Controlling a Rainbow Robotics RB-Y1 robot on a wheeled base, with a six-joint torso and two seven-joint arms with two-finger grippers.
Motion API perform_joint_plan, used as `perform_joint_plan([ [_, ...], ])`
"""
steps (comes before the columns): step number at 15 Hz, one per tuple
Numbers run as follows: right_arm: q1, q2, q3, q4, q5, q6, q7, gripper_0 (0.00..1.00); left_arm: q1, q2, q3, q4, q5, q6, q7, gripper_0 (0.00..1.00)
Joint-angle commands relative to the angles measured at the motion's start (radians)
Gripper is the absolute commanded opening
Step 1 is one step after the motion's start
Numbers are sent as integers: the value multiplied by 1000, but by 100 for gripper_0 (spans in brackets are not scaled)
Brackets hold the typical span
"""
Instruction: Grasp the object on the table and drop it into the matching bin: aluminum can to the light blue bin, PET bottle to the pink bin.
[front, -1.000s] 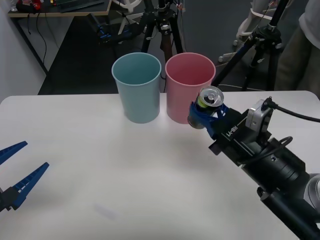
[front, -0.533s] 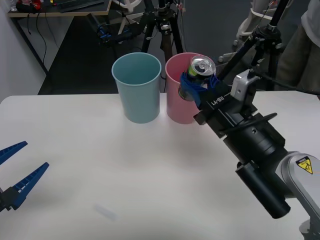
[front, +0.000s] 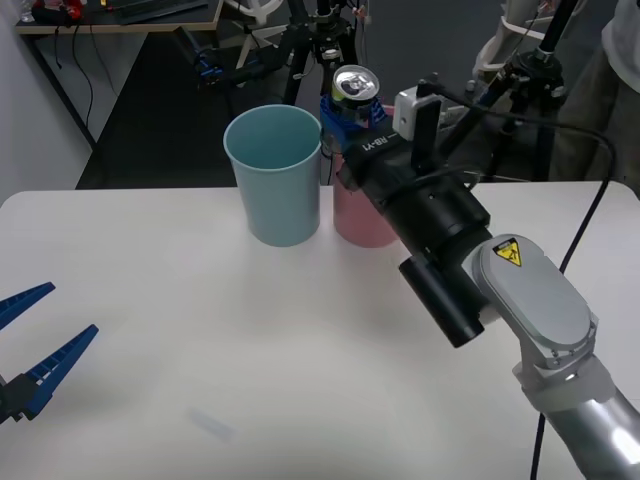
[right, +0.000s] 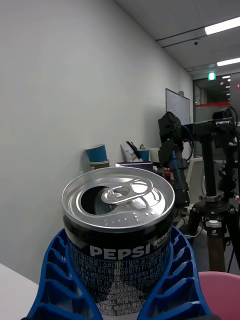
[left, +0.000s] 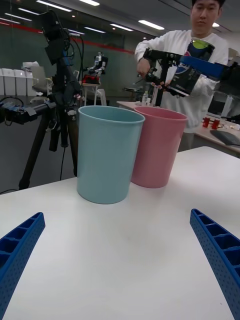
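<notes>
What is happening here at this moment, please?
The right gripper holds the aluminum can in the air, above the pink bin and close to the light blue bin. The can is not yet released and both bins stand side by side on the table. The left gripper waits open, well above the near left of the table.
</notes>
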Motion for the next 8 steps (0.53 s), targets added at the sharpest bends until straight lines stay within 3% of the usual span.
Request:
perform_joint_plan([
  [1, -103, 49, 1, 118, 16, 21, -3, 0, 0, 0, 0, 0, 0, 0, 0, 100],
  [8, -344, 158, -1, 440, 26, 59, -1, 0, 0, 0, 0, 0, 0, 0, 0, 100],
])
